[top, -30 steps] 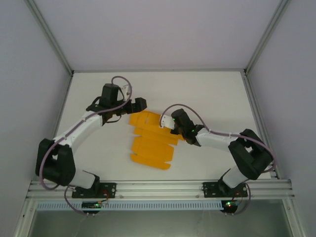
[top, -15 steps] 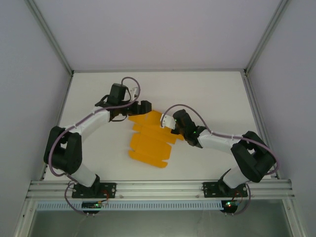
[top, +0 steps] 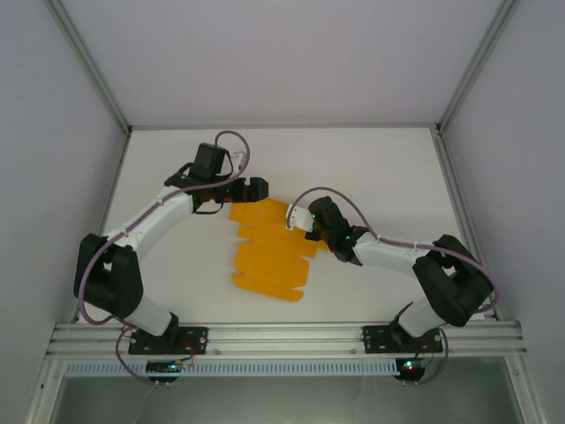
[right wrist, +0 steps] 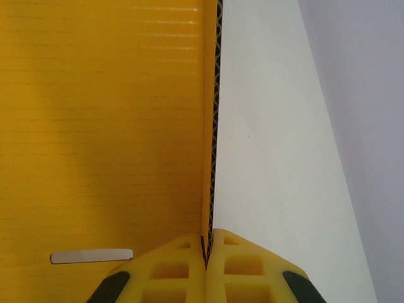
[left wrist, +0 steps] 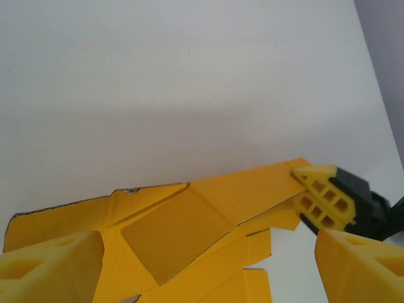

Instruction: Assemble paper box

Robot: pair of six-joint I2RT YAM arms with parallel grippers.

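The left arm point(top: 150, 221) and right arm point(top: 388, 254) pair bulky black joints with white link shells. Pale lilac-grey cables point(top: 231, 146) loop off each wrist. The right hand point(right wrist: 206, 249) has yellow moulded fingers point(right wrist: 180, 271) (hollowed into open cells) with black backing. Small green lights point(top: 312, 215) glow near its wrist.

The flat orange-yellow paper box sheet point(right wrist: 101, 126) is matt corrugated card, faintly ribbed, fluting showing at its cut edge. The right arm's yellow fingers point(right wrist: 268, 273) look like matt moulded plastic. The white bench point(top: 371, 168) is smooth and matt.
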